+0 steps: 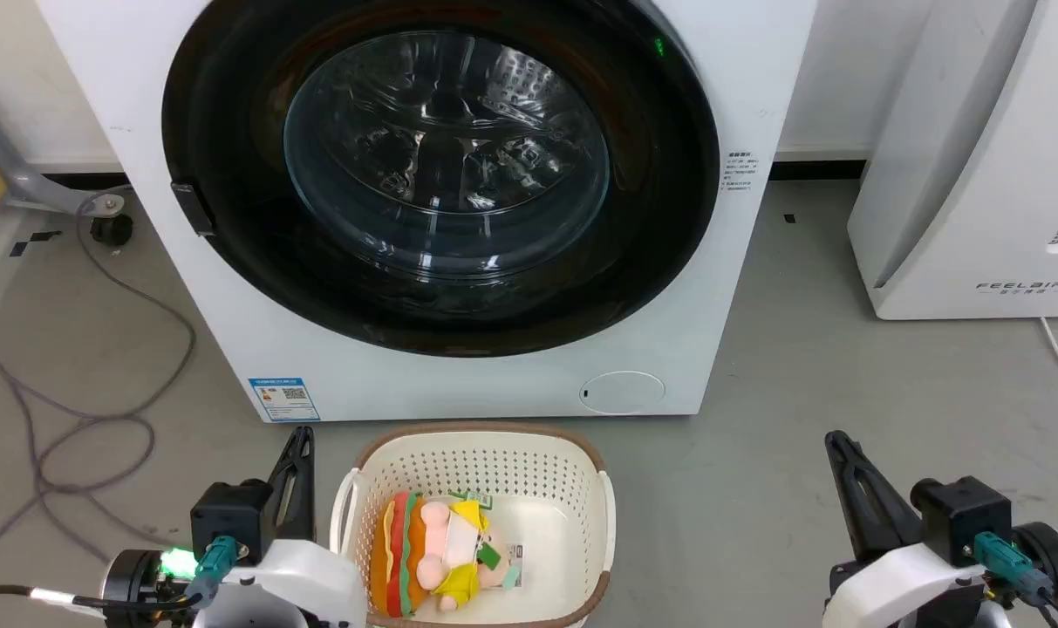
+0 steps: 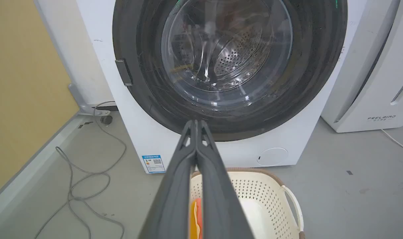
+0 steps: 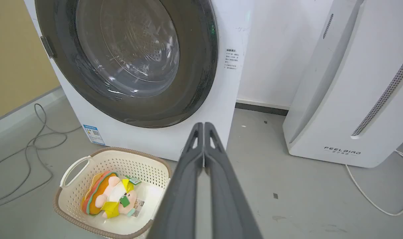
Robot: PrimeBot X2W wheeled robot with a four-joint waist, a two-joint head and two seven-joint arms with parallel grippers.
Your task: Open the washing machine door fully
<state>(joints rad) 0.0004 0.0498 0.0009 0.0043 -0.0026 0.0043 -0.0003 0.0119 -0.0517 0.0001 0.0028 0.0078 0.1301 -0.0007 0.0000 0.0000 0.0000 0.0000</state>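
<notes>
one door: washing machine door (image 1: 441,174), closed and flush in the front of the washing machine (image 1: 459,384), straight ahead of the robot, up behind the basket. task not started.
pull point: small dark tab (image 1: 193,208) on the door's left rim, probably the catch. hinge side not readable from here.
left gripper (image 1: 300,440): fingers pressed together, nothing held, low beside the basket's left wall, well short of the door. nearer arm to the tab.
right gripper (image 1: 836,439): fingers pressed together too, empty, low over bare floor, well right of the basket.
risk 1: closed fingertips skating off the glossy black ring or the bulging glass if aimed anywhere but the tab. no purchase there.
risk 2: pull along the wrong arc, with the hinge side unconfirmed, and a strained latch or a lost hold as the result.
risk 3: door stopped short of full swing by the arm's own body parked in the sweep.
basket (image 1: 485,434): cream perforated tub just in front of the machine, plush toy (image 1: 441,549) inside. between the robot and the door, so a reach over it and likely bumps on a low approach.
cable (image 1: 101,419): grey loops on the floor to the left, snag hazard for the wheeled base.
white appliance (image 1: 973,174): close on the machine's right, tight on that side.
</notes>
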